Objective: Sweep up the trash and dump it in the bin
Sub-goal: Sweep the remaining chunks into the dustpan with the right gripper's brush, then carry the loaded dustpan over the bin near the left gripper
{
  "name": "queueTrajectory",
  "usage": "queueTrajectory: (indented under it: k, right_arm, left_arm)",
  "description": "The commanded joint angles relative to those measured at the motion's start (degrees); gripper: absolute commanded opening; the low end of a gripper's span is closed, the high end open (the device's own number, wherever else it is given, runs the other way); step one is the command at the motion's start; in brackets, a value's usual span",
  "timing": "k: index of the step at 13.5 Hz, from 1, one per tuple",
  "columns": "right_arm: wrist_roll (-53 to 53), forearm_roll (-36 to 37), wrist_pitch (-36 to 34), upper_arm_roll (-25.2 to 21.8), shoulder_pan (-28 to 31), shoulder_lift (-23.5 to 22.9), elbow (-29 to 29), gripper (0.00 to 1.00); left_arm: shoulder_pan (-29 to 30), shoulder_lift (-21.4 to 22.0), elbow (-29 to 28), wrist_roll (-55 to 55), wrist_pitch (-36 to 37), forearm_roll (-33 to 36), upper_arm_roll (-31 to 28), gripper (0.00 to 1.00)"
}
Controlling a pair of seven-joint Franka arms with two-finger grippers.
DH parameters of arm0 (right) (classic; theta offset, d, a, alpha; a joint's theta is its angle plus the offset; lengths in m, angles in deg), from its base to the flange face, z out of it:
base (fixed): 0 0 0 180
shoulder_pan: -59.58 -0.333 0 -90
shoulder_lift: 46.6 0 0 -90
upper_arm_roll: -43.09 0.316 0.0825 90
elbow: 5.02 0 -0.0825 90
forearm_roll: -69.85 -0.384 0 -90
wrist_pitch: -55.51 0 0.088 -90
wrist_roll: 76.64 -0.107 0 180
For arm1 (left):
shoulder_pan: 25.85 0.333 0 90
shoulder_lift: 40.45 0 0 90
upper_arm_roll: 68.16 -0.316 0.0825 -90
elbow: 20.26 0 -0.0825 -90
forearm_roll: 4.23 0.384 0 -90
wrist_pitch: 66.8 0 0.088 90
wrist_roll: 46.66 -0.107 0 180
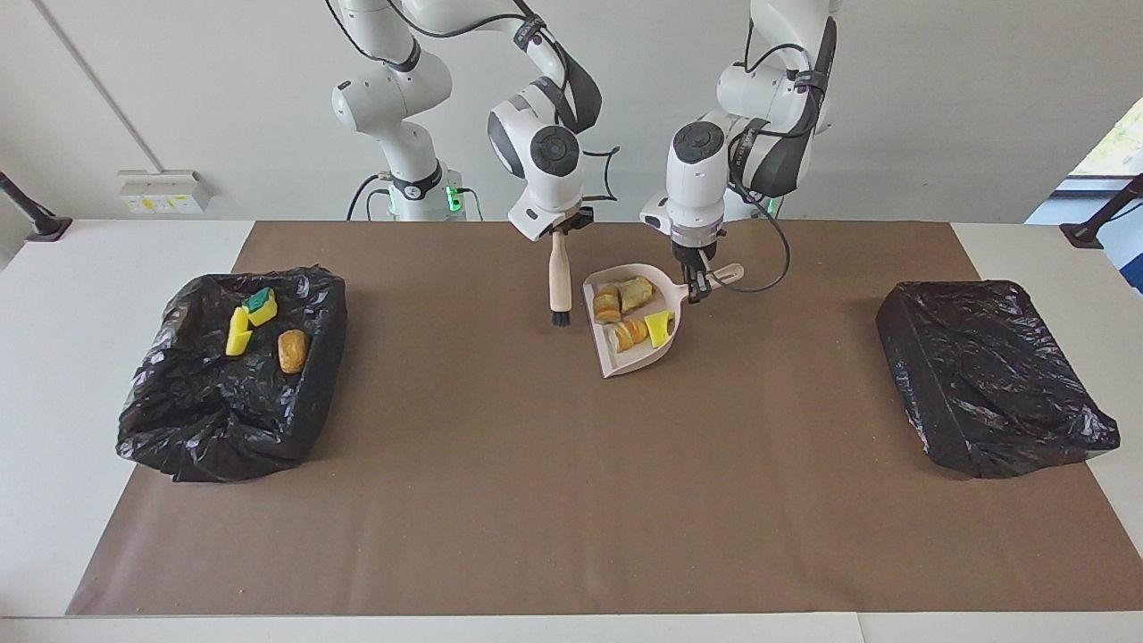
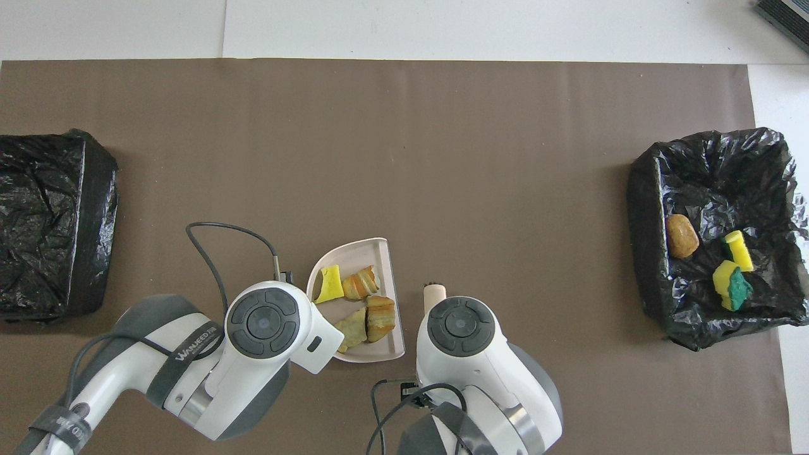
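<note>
left gripper (image 1: 698,288) pinching dustpan (image 1: 625,353) handle (trash (image 1: 631,310) aboard) | right gripper (image 1: 561,225) clamped on brush (image 1: 560,279) | lettering visible on left arm (image 2: 189,346) strap | more scraps in bin (image 1: 312,357)

Left pincer (image 1: 697,288) and right pincer (image 1: 563,223) point down side by side (both clamped), wrists vertical.

I work in a robotics lab. My two white arms (image 1: 554,98) are bolted at one long edge of a white desk (image 1: 89,286), cables trailing from them. A brown paper mat (image 1: 571,464) covers most of it. The wall (image 1: 179,89) is bare and white, with a socket box (image 1: 163,190) near the corner.
</note>
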Motion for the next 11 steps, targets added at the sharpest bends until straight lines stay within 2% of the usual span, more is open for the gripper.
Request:
queueTrajectory:
  k: [1,4,6,8,11]
  right_arm:
    - [-3.72,0.38,2.85,0.73,0.87,2.24,-3.0,0.0]
    - [-5.73,-1.03,3.57,0.82,0.08,2.59,-5.02,0.0]
    - [-7.58,-2.77,6.19,0.82,-1.41,2.42,-6.43,0.0]
    - [-7.67,-4.45,10.32,0.82,-4.29,0.15,-7.57,0.0]
    - [-7.41,-4.63,12.8,0.82,-5.19,-3.03,-7.58,0.0]
  left_arm:
    - [2.8,2.15,1.21,-0.97,1.27,1.02,-0.25,0.0]
    - [8.5,3.2,6.57,-8.59,4.7,0.93,-0.33,0.0]
    - [14.91,3.38,9.91,-16.66,5.67,0.93,-0.33,0.0]
    - [20.98,3.29,12.2,-25.63,5.67,0.84,-0.33,0.0]
    - [30.64,2.42,15.8,-38.38,5.41,0.14,-0.42,0.0]
